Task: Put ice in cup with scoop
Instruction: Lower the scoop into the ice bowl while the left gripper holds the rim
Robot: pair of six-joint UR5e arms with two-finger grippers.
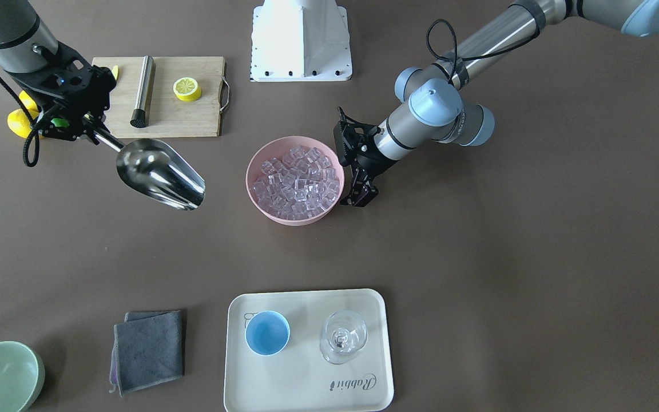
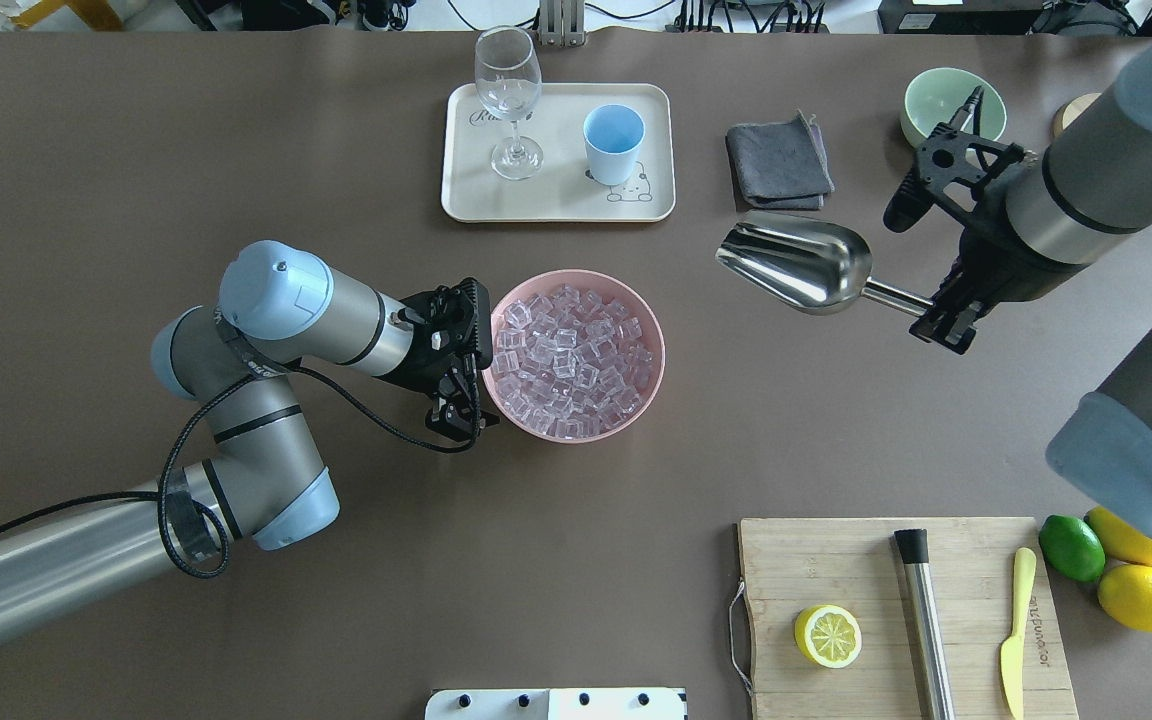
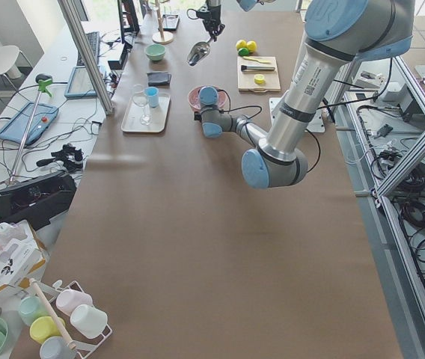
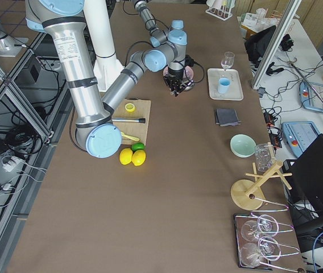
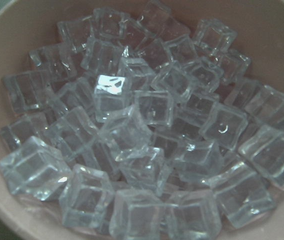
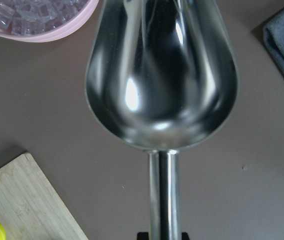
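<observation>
My right gripper (image 2: 944, 312) is shut on the rod handle of the steel scoop (image 2: 796, 262), held level above the table to the right of the pink bowl (image 2: 658, 352). The scoop's trough (image 6: 162, 75) is empty. Ice (image 2: 571, 360) fills the bowl, and the left wrist view shows the cubes (image 5: 142, 130) close up. My left gripper (image 2: 454, 408) sits against the bowl's left rim; its fingers are too small to tell whether they grip. The light-blue cup (image 2: 613, 142) stands upright and empty on the cream tray (image 2: 556, 200) beyond the bowl.
A stemmed glass (image 2: 508, 95) shares the tray with the cup. A grey cloth (image 2: 779, 160) and a green bowl (image 2: 946, 100) lie beyond the scoop. A cutting board (image 2: 876, 570) with a lemon half, steel cylinder and knife is near right, with a lime (image 2: 1071, 547) and lemons beside it.
</observation>
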